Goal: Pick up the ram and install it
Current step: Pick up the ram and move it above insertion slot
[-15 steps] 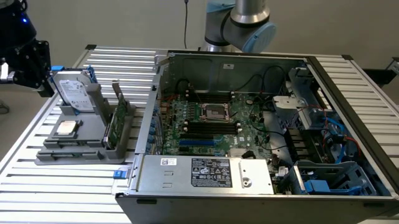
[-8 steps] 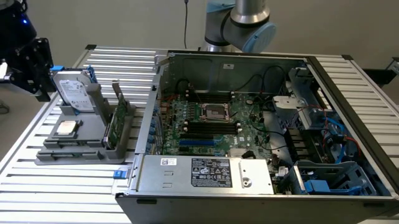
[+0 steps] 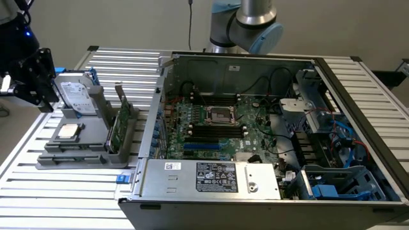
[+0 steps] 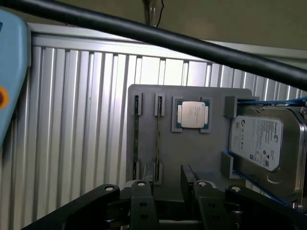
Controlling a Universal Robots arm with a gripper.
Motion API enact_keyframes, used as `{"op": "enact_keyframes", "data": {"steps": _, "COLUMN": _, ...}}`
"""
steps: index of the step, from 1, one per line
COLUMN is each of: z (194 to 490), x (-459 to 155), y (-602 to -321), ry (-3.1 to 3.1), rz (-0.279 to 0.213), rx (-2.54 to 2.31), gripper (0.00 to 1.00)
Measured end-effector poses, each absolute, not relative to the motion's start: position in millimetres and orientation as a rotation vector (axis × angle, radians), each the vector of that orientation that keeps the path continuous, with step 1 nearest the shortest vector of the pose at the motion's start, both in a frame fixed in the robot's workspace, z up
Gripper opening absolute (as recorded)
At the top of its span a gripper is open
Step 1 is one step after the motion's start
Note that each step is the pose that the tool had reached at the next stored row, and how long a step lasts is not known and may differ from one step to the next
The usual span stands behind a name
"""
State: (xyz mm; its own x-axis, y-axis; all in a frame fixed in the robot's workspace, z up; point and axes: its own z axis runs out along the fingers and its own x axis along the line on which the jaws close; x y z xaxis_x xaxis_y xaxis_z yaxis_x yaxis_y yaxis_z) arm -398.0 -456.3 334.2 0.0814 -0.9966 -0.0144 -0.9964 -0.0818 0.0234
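While the ram [image 4: 158, 139] stands on edge in the grey holder [image 4: 211, 155], near the tabletop's [image 3: 76, 187] edge at the exterior view's left, pick-up looks not yet begun. Gripper [image 4: 170, 189] part open and empty, hovering clear of the holder, facing it. A grasp would need the jaws squared across that thin edge.

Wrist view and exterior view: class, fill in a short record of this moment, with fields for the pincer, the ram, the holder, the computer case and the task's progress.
pincer: pincer open, holding nothing, close to the grey holder
ram: ram on edge in a holder slot, beside the processor chip
holder: on the slatted table, also carrying a hard drive
computer case: computer case open, motherboard exposed
progress: ram not yet picked up
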Motion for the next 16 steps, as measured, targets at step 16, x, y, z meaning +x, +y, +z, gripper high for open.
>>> {"op": "enact_keyframes", "data": {"steps": 16, "z": 305, "x": -394, "y": -477, "ry": -2.078, "rz": -0.042, "rx": 2.344, "gripper": 0.36}}
